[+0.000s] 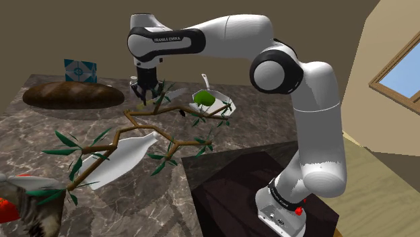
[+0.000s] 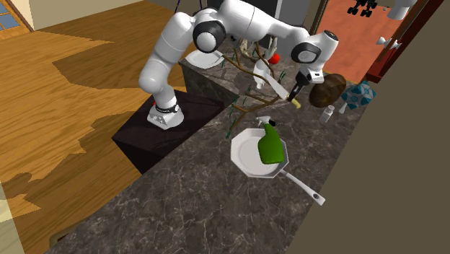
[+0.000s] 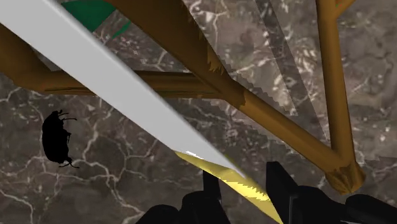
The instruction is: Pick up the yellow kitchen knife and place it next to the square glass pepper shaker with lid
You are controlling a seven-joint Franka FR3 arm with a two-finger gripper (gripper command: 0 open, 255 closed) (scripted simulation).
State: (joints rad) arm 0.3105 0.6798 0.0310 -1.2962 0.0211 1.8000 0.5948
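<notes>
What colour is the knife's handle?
Yellow. The knife handle shows best in the wrist view.

arm point(image 1: 235, 30): over tabletop point(image 1: 134, 202) | claw point(image 1: 143, 93): grips knife point(image 1: 161, 96) above branch point(image 1: 145, 124) | nearby: loaf point(image 1: 73, 94), blue box point(image 1: 79, 69), pan point(image 1: 225, 108) holding green bottle point(image 1: 204, 99)

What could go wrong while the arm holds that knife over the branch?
The gripper clasps the knife only at its yellow handle, so the long blade might twist or slip. The blade crosses over the leafy branch and could snag on it on the way.

"FRANKA EMIKA" on the arm point(image 1: 169, 40)
</notes>
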